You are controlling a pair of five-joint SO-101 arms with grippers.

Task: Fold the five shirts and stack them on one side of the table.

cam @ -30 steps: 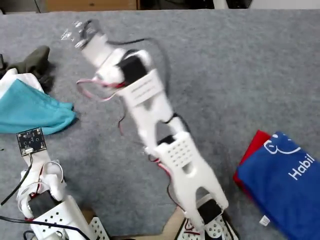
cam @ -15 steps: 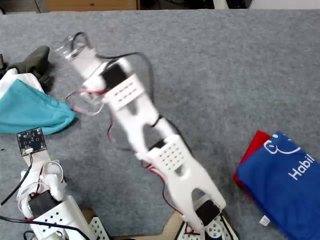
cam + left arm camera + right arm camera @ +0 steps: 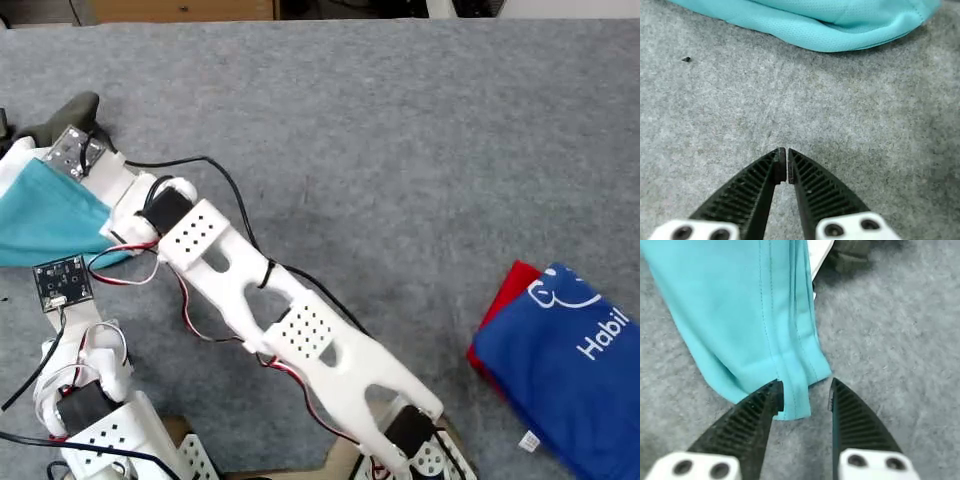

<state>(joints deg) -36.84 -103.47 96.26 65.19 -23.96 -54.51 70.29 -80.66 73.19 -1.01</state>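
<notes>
Grey felt table (image 3: 450, 150): nearest you, the left gripper (image 3: 785, 165) sits pinched together over bare felt just short of the teal shirt (image 3: 45, 215), holding nothing. Next out, the right gripper (image 3: 805, 395) stands spread astride that shirt's hemmed corner; you would do best to lower it until the fingers bracket the hem cleanly, then close. Farthest, a white shirt (image 3: 25, 155) and a dark olive shirt (image 3: 70, 120) are cut off at the edge, as is the blue shirt (image 3: 565, 370) lying on a red shirt (image 3: 510, 285), so their folds cannot be checked.
</notes>
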